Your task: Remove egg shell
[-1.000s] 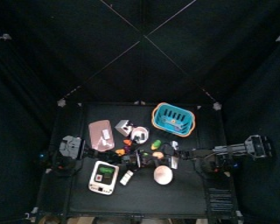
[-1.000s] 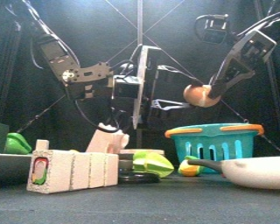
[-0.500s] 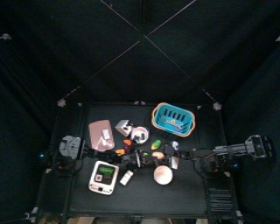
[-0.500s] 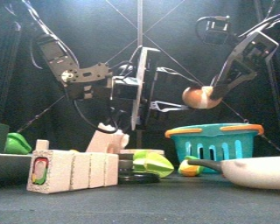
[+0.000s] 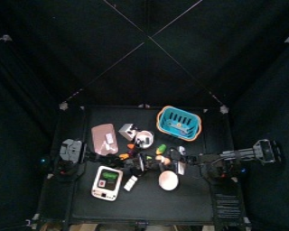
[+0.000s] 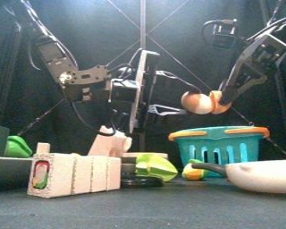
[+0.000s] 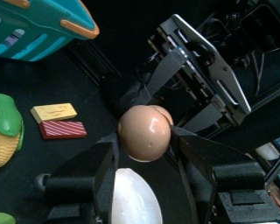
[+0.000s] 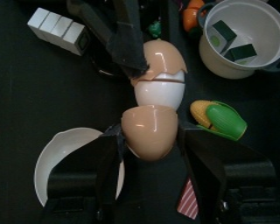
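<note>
The egg shell [image 6: 203, 102] hangs in mid-air above the table, held between both grippers. In the right wrist view it has split. One pale cream-pink half [image 8: 152, 124] sits between the jaws of my right gripper [image 8: 152, 144]. A white inner egg [image 8: 163, 88] shows in the gap. The other shell half [image 8: 166, 59] is gripped by the left arm's fingers. In the left wrist view my left gripper [image 7: 149, 150] is shut on the rounded shell [image 7: 146, 129], with the right arm's gripper just behind it.
A white bowl [image 6: 259, 173] lies below the egg at the table's front right. The blue basket [image 6: 217, 143] stands behind it. White blocks [image 6: 74, 172], a white gadget with a green toy pepper on its black top, a white cup [image 8: 241, 35] and green toy food [image 8: 220, 118] crowd the table.
In the front view the egg's halves have moved apart and slightly lower with both grippers. A white gap now shows between the shell halves.
</note>
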